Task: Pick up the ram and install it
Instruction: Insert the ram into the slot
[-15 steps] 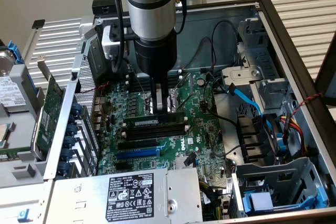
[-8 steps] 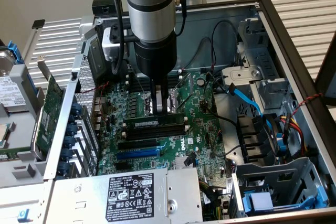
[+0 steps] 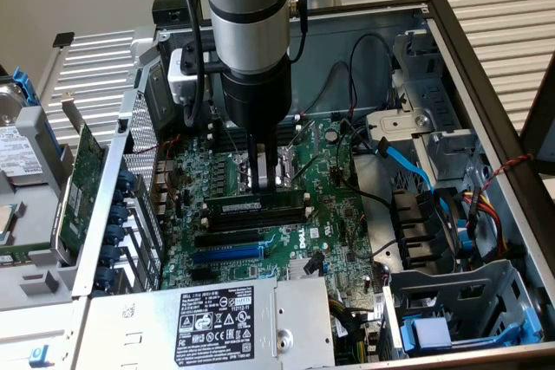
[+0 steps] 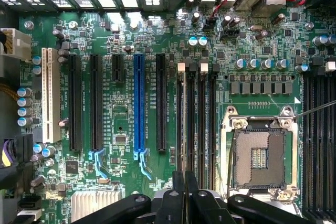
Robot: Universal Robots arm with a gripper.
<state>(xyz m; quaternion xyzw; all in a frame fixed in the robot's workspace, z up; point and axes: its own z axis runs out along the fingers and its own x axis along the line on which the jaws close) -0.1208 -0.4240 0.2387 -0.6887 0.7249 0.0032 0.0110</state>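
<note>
Tips of the pincer [image 3: 267, 183] are clenched together and meet the upper edge of the ram [image 3: 256, 205]. It stands on edge along a black slot at the centre of the exterior frame, on the motherboard [image 3: 295, 244] inside the open case [image 3: 486, 84]. The arm hangs upright over the stick's middle, which suits a straight downward press into the slot. Whether the tips pinch that edge or only bear on it, I cannot tell.

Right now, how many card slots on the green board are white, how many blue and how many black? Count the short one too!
White card slot: 1
Blue card slot: 1
Black card slots: 4, one of them short
Total: 6
</note>
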